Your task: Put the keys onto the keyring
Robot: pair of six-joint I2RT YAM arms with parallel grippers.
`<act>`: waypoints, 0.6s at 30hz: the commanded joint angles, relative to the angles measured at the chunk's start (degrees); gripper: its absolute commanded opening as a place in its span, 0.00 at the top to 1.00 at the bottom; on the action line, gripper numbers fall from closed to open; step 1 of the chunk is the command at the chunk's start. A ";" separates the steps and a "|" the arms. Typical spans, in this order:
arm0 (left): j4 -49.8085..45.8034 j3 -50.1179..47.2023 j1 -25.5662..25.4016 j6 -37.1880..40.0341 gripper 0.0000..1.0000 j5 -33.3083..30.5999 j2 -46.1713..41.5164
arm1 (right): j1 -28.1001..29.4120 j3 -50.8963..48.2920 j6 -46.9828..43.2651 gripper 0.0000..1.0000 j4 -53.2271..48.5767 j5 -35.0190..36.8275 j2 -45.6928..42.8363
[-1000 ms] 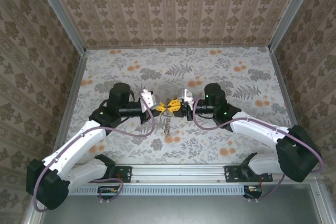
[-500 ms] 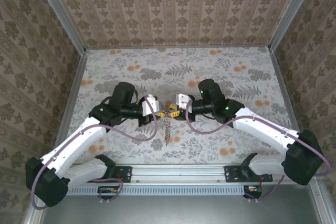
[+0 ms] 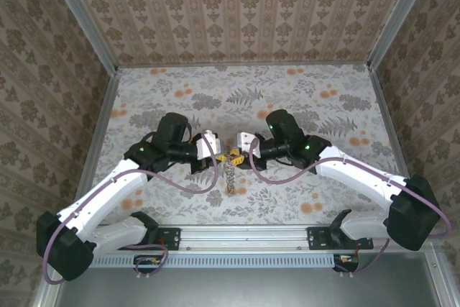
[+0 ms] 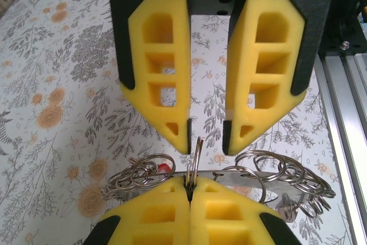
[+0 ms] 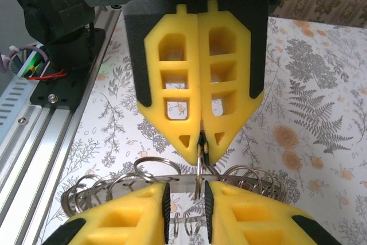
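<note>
The keyring stands edge-on above the counter, pinched by the left hand, whose pads are pressed together on it. The left wrist view shows the right hand spread, its fingertips either side of the ring's top, and a red key head among silver split rings. From above, that cluster dangles below the meeting hands.

You have open counter all around, yet the left claw and right claw, tip to tip at the keyring, block the centre.
</note>
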 commanded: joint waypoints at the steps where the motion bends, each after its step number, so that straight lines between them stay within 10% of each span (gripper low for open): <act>1: 1.53 1.54 -0.41 1.06 1.00 1.00 0.02 | 0.48 0.79 2.66 0.74 2.53 -0.27 1.23; 6: 1.44 1.41 -0.56 1.17 1.00 0.78 -0.23 | 0.49 0.69 3.95 1.00 3.69 -0.98 1.57; 9: 2.95 0.84 -0.25 0.00 0.99 0.92 -1.34 | 0.36 -0.55 5.82 1.00 6.14 -1.19 1.08; 13: 6.82 -2.68 1.00 -1.76 0.72 3.50 -4.97 | -0.21 -6.99 15.34 1.00 22.17 -2.59 -0.70; 18: 9.14 -4.30 1.83 -3.73 0.71 4.65 -6.52 | -0.36 -12.76 24.57 1.00 40.77 -3.90 -0.40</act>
